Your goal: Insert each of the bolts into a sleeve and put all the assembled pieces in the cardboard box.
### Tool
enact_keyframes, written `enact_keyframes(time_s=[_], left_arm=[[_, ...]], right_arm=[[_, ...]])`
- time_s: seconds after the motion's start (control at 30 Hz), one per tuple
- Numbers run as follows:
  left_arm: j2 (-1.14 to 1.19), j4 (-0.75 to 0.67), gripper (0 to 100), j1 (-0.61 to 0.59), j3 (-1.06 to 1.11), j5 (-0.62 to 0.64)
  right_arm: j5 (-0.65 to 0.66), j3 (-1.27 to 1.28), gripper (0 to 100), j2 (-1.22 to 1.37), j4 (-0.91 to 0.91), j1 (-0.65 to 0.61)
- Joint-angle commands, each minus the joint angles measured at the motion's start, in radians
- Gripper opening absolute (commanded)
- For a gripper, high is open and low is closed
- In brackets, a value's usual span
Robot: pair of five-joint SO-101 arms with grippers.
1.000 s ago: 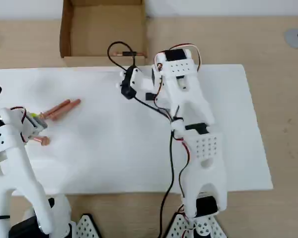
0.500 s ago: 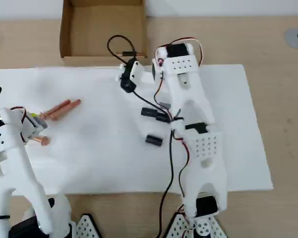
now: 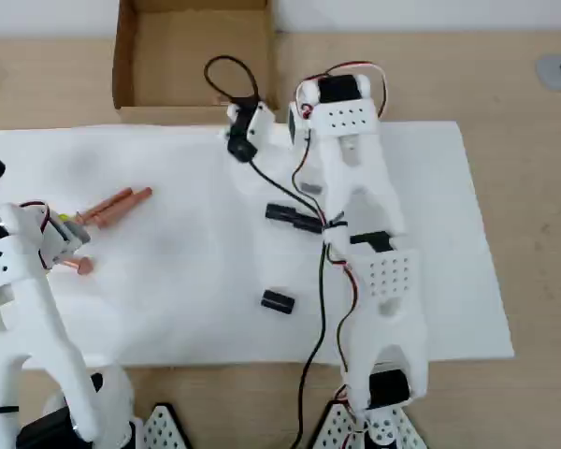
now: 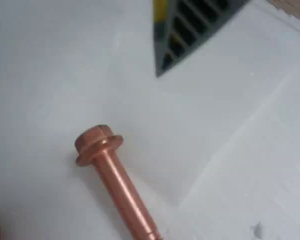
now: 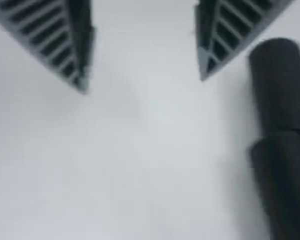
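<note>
On the white sheet (image 3: 168, 309) that covers the worktop (image 3: 533, 187), we find the right gripper (image 5: 142, 80) released. Its jaws are spread over bare sheet with nothing between them. Two black sleeves (image 5: 280, 150) lie end to end just outside one jaw, not in the gap. From above, this pair runs roughly across the sheet close beside the right arm. A third, short sleeve (image 3: 278, 301) lies apart from them, nearer the arm bases.

The left gripper (image 3: 73, 236) hangs just beside a copper bolt (image 4: 110, 172) lying flat on the sheet. We cannot tell whether this gripper is released or clenched. Two more bolts (image 3: 117, 204) lie side by side close by.

We judge the left arm nearer the bolts and the right arm nearer the sleeves.

The cardboard box (image 3: 126, 65) stands beyond the sheet's far edge. We see an assembled piece in it.
</note>
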Motion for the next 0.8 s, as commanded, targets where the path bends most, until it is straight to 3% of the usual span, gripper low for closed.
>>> enact_keyframes(time_s=[0.0, 0.17, 0.5, 0.77], left_arm=[[-0.002, -0.012, 25, 0.012, -0.003, -0.031], [-0.002, -0.035, 25, 0.046, 0.046, -0.091], [-0.234, -0.124, 25, 0.109, 0.224, -0.098], [-0.455, -0.127, 25, 0.109, 0.328, -0.103]], right_arm=[[-0.018, -0.077, 20.1, -0.122, 0.015, 0.015], [-0.038, 0.031, 20.2, -0.271, 0.017, -0.008], [-0.074, 0.674, 20.2, -0.794, -0.025, -0.081], [-0.069, 0.883, 20.2, -0.835, -0.052, -0.081]])
